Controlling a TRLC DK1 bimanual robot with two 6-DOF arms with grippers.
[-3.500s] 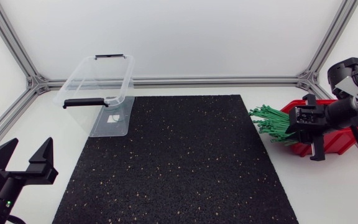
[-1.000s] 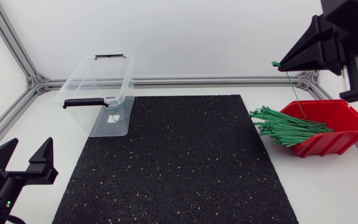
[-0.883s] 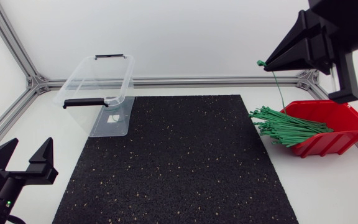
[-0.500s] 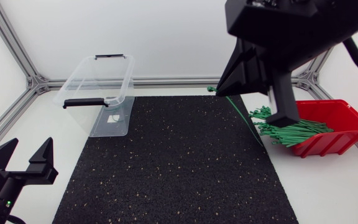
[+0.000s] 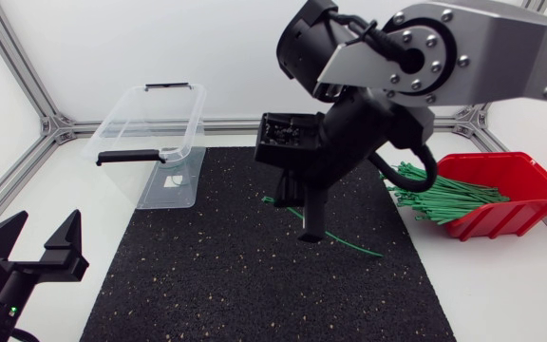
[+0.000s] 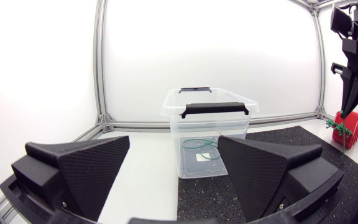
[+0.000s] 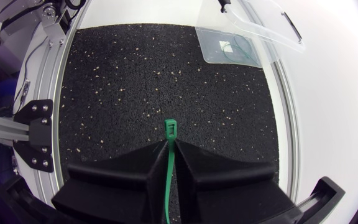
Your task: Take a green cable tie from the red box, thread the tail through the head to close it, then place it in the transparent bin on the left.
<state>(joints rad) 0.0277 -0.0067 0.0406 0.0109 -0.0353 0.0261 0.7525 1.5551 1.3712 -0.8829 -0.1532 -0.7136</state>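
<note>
The right gripper (image 7: 168,146) has swung from above the red plastic box (image 5: 516,190) to the middle of the black speckled rubber mat (image 5: 207,275). Its jaws are pinched on one thin green plastic cable tie (image 7: 170,129), head poking past the fingertips and tail trailing behind. The pick looks done, and threading comes next. The left gripper (image 5: 41,249) sits at the near-left corner, spread wide and empty. The clear plastic bin (image 5: 150,142) stands at the mat's far-left corner.
</note>
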